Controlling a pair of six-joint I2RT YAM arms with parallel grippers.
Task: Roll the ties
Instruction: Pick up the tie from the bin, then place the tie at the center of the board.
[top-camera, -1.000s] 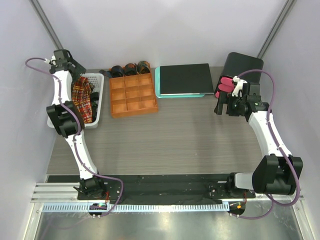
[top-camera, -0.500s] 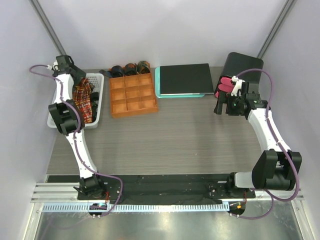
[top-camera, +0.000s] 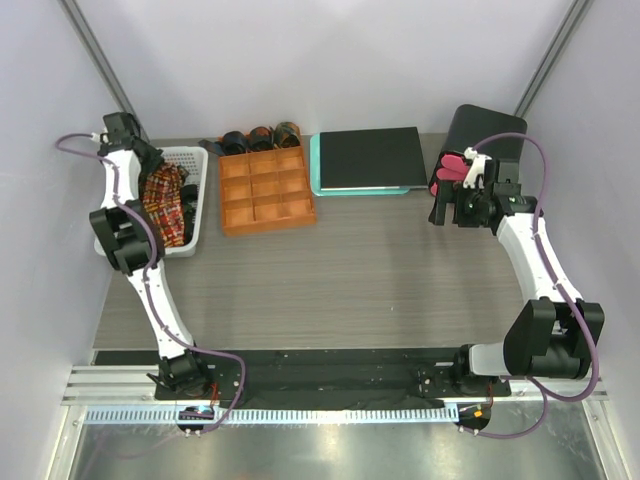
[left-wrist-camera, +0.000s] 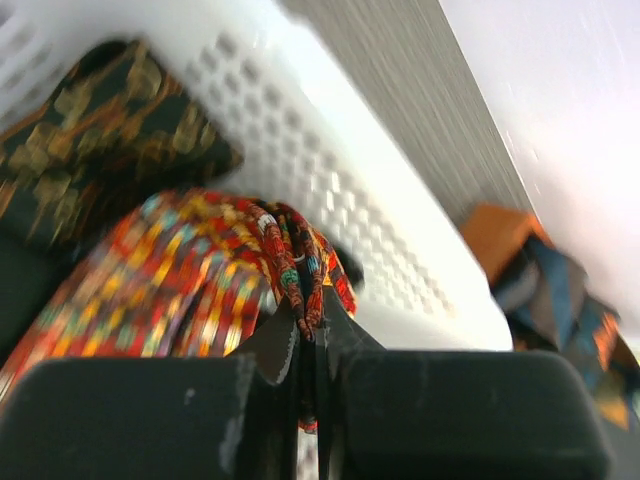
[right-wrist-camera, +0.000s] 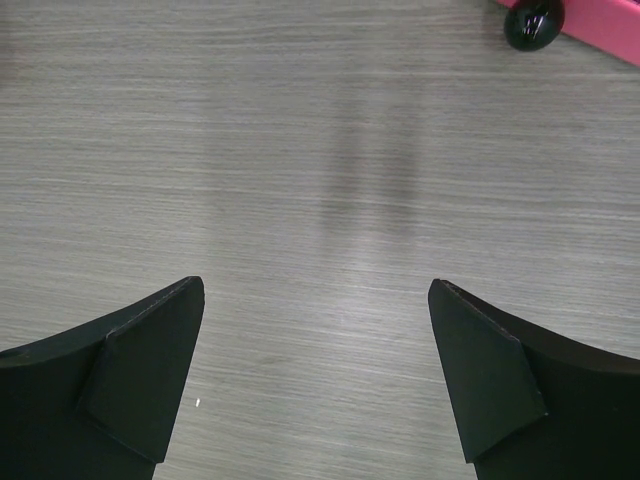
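Checked tie (left-wrist-camera: 200, 275) pinched, left jaws, seemingly above basket (left-wrist-camera: 330, 200) rim.

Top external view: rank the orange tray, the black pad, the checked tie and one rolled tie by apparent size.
1. Orange tray and black pad: too alike to rank.
2. Checked tie, partly hidden.
3. Rolled tie, smallest.
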